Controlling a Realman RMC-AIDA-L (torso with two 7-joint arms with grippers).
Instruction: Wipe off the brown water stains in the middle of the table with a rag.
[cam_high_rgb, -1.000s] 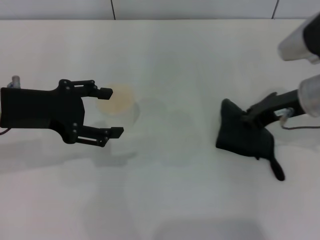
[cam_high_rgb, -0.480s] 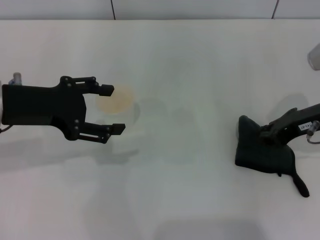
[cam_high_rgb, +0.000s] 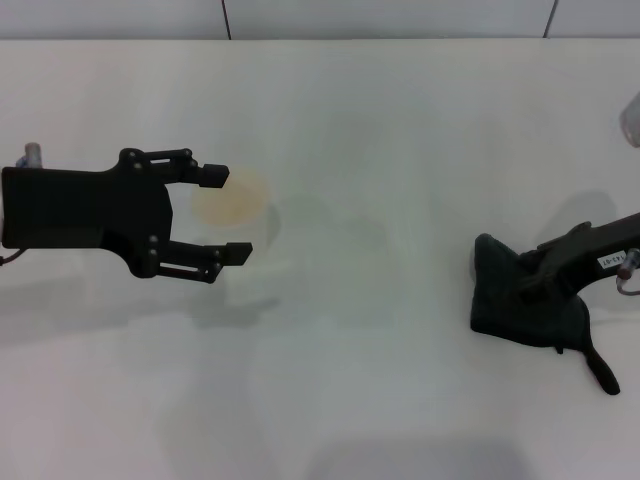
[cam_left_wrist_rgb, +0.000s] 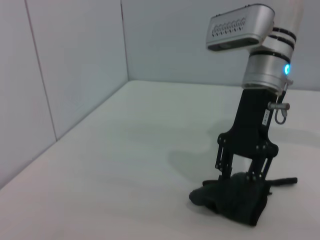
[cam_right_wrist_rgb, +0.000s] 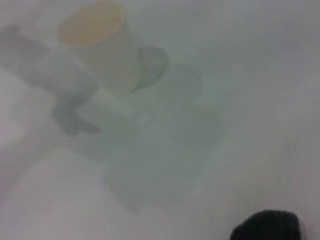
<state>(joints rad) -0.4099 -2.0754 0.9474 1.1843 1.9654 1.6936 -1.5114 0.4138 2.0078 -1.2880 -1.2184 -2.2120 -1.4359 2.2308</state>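
Black rag being released by right tool, left tool open, cup in head cam and one wrist cam.

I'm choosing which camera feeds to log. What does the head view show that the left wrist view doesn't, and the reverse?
Only the head view shows the left gripper, open beside a clear plastic cup. Only the left wrist view shows the side wall and the right arm's silver wrist. Both show the right gripper on the rag on the table.
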